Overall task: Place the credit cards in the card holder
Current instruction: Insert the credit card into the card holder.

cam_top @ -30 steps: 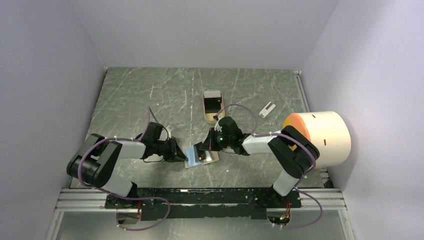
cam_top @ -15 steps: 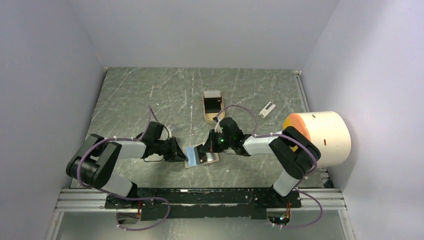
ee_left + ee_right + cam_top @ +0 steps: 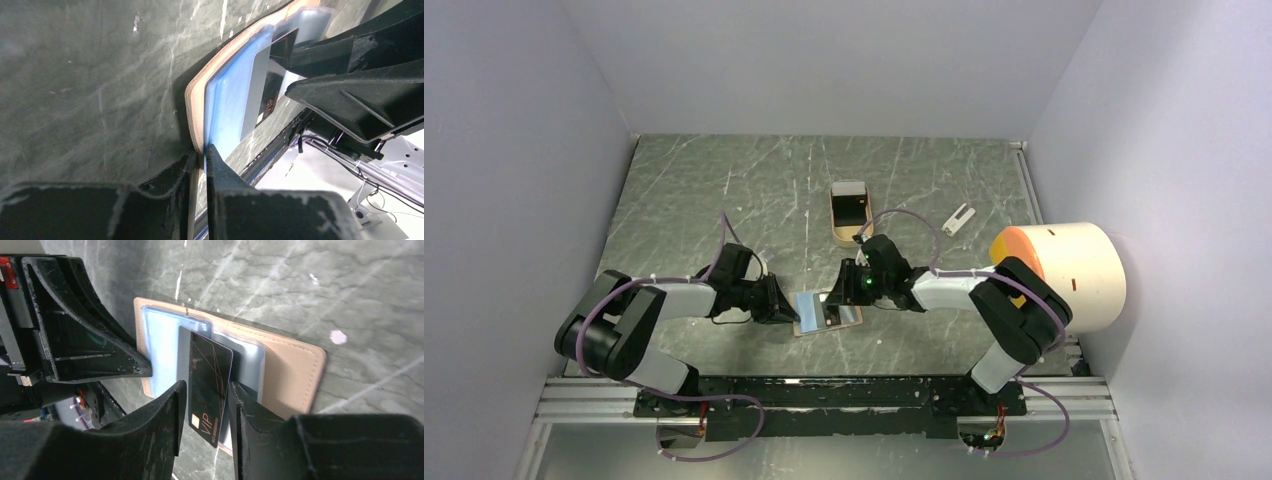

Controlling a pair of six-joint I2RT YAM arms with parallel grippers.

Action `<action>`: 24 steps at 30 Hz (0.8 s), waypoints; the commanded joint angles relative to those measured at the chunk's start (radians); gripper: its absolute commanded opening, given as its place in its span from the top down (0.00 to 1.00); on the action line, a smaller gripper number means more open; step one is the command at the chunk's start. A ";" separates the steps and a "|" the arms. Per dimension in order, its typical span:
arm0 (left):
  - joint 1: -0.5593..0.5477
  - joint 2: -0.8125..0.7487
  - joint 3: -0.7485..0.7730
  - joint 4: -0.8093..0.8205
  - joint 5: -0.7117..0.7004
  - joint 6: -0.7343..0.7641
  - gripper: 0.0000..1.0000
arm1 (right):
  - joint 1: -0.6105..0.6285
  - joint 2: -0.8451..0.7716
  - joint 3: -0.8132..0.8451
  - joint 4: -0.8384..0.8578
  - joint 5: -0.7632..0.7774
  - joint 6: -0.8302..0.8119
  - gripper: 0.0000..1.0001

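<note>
Holder is lying open on the table between the two arms, with its shiny blue lining facing up. On its left side, the left claw is pinching nearly closed on the edge, catching the tan cover and the blue sleeve together. To me it is doing this to pin the holder flat so it cannot slide while a card goes in from the other side.

Moving right, a grey card seems to be sitting in the sleeve already, though I cannot be sure how deep. Over it a black card is lying partly in the pocket, its gold-lettered end sticking out towards the right arm.

The right claw is hanging over that free end with its jaws partly open. The card is showing face-up in the gap between them, so I judge it is being let go rather than gripped. Whether a finger is brushing its edge I cannot tell. The card is looking only part seated, so it is probably needing a push further in.

Farther back and to the right, the tray is holding at least one more dark card, waiting its turn.
</note>
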 commanded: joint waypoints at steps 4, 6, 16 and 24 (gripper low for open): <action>-0.014 -0.008 -0.006 0.014 -0.025 -0.017 0.85 | 0.007 -0.044 0.001 -0.124 0.072 -0.036 0.59; -0.015 -0.006 0.002 0.001 -0.025 -0.013 0.85 | 0.015 -0.044 0.002 -0.115 0.068 -0.032 0.59; -0.019 -0.025 0.023 -0.023 -0.021 -0.003 0.86 | 0.061 0.008 0.046 -0.045 0.033 0.012 0.58; -0.020 -0.030 0.044 -0.036 -0.017 0.002 0.86 | 0.072 0.019 0.022 0.079 -0.012 0.043 0.58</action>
